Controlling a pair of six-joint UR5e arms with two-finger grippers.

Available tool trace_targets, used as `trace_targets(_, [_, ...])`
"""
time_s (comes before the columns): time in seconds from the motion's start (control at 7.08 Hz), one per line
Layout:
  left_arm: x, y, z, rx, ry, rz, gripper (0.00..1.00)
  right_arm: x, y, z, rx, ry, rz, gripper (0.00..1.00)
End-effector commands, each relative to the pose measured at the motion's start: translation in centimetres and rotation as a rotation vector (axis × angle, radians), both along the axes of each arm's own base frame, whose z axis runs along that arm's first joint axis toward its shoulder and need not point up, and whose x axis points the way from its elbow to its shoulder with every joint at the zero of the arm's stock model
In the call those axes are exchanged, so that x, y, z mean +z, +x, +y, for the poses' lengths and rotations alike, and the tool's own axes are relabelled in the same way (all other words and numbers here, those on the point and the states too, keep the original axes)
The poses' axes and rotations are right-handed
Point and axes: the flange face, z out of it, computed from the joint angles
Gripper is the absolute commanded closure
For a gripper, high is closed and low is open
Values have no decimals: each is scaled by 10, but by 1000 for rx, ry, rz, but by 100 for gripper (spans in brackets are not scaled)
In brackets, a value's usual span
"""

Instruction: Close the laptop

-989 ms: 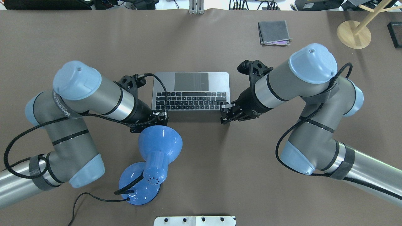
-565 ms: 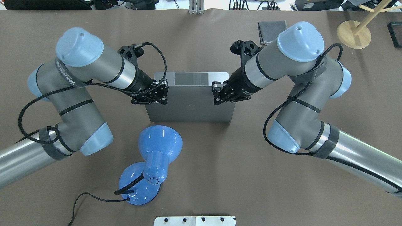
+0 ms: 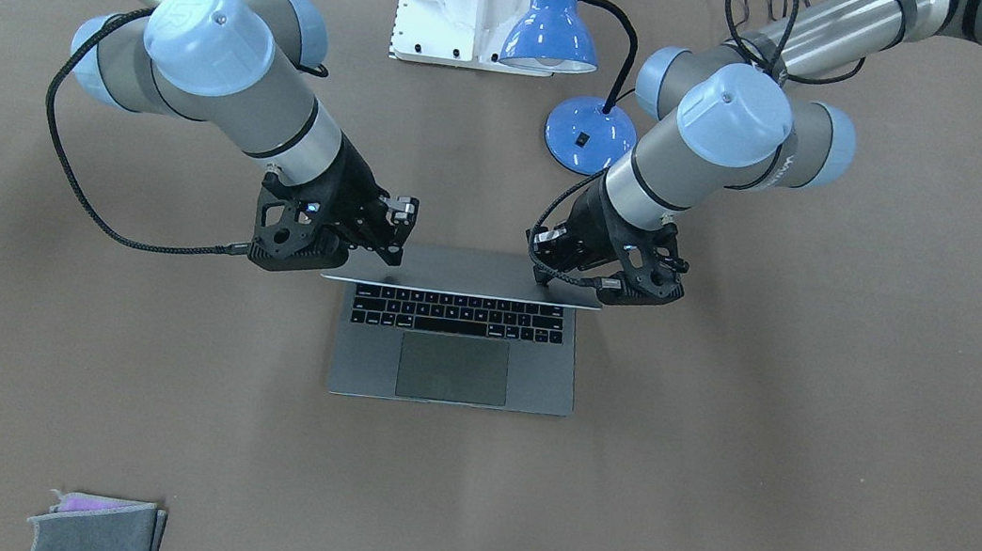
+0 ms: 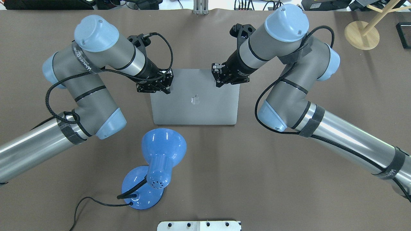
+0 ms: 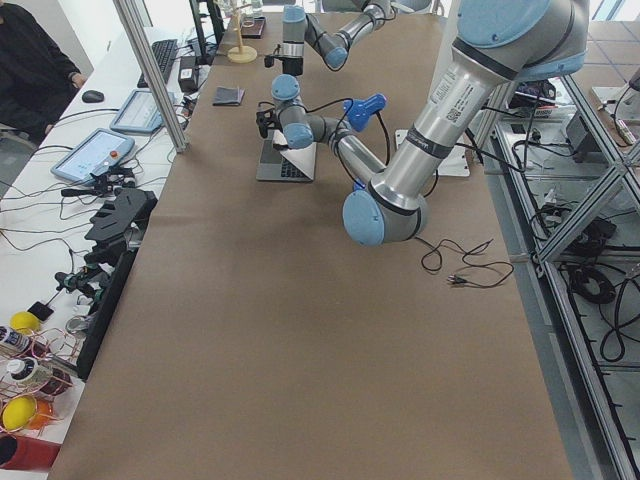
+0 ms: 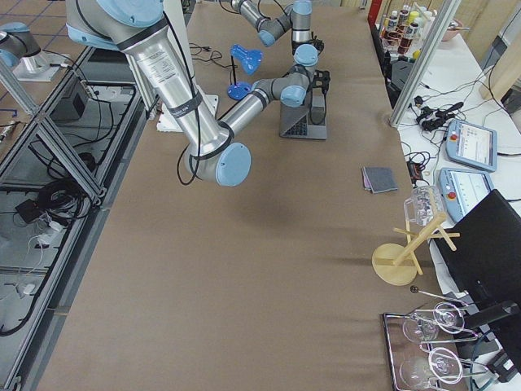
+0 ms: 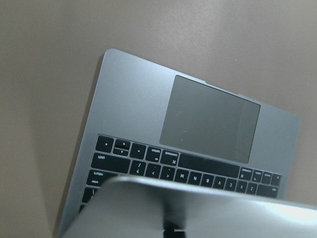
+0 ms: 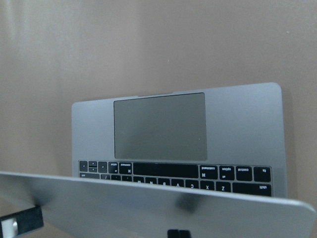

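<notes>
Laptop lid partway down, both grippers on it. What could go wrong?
The left gripper and right gripper bear on the laptop lid near its far corners; uneven pushing might twist it. A slip off the smooth lid could let it slam onto the keys. The left elbow could nudge the nearby blue lamp.

The laptop [image 4: 179, 109] carries an apple logo [image 4: 195, 99] at the middle of its lid; in the right wrist view its keys [image 8: 208, 171] read "command", "option", "control", "fn" and "shift", beside the letters Z, X, C and V; the strap [image 4: 82, 59] around the left arm bears white capitals that begin "WAN", the rest unclear.
</notes>
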Motion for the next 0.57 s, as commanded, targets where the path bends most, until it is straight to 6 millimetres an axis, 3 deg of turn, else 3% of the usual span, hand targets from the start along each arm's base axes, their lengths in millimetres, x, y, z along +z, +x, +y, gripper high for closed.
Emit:
trace_targets(0.0, [3, 16, -16, -1, -11, -24, 100, 4, -31, -32, 9, -17, 55, 100])
trace_targets(0.14, [9, 29, -28, -5, -14, -32, 100, 9, -35, -36, 10, -24, 66, 100])
trace_targets(0.42, [39, 42, -56, -54, -4, -54, 100, 18, -49, -51, 14, -8, 87, 100])
